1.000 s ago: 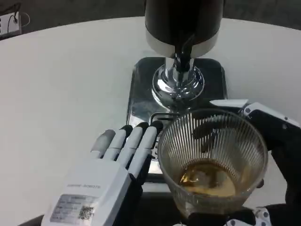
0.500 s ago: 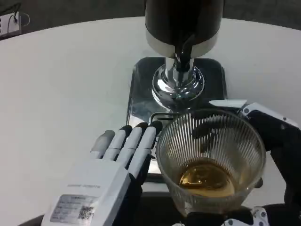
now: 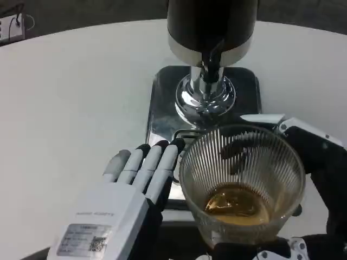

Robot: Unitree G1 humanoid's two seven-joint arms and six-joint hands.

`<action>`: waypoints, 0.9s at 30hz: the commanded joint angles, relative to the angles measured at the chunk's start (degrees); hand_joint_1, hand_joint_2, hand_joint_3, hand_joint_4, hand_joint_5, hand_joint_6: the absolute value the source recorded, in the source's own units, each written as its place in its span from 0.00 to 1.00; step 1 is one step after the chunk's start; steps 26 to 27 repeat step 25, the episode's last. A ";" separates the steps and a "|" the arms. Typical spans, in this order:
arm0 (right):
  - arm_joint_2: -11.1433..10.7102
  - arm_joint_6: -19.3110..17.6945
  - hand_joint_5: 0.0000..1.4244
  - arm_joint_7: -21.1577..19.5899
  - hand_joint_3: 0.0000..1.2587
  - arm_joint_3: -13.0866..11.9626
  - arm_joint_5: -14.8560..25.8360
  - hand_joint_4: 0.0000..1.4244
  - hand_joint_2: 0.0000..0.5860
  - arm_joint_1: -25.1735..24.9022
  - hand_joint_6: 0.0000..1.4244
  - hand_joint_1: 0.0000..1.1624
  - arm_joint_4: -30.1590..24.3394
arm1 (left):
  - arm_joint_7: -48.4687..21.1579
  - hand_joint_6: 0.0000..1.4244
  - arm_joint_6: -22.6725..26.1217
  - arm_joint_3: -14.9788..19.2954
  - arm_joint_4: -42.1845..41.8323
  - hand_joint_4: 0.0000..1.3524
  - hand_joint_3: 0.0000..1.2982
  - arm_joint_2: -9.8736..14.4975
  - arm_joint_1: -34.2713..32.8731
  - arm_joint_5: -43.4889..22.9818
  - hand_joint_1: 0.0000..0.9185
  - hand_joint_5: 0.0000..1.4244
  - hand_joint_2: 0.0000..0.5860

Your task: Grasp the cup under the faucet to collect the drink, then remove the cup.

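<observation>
A ribbed clear glass cup (image 3: 242, 184) with amber drink at its bottom is close to the camera, in front of the dispenser. My right hand (image 3: 317, 179) grips it, dark fingers wrapped around its right side and underside. The black and chrome dispenser (image 3: 211, 32) stands on a shiny metal drip tray (image 3: 162, 103), its faucet (image 3: 212, 57) pointing down behind the cup. My left hand (image 3: 127, 200) lies flat with fingers stretched together toward the tray's front left edge, beside the cup and holding nothing.
The white round table (image 3: 70, 108) spreads wide to the left and behind. A white power strip (image 3: 11, 27) lies at the far left corner. The dispenser's chrome base (image 3: 205, 95) stands just behind the cup.
The cup has shifted very slightly left and toward me in my right hand. My left hand has barely moved.
</observation>
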 commanded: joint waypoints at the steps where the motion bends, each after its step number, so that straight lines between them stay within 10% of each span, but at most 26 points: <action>1: 0.56 -1.55 0.82 -0.94 0.62 -0.02 0.46 0.69 0.26 0.21 1.00 1.00 -0.96 | 0.68 0.00 -0.56 0.06 0.48 0.00 0.00 -0.17 0.60 -0.37 0.00 0.00 0.18; 27: 1.11 -1.40 0.82 -1.02 0.62 -0.10 0.73 0.69 0.26 0.61 1.00 1.00 -1.30 | 0.54 0.00 -0.94 0.08 0.01 0.00 0.00 -0.58 1.12 -0.13 0.00 0.00 0.18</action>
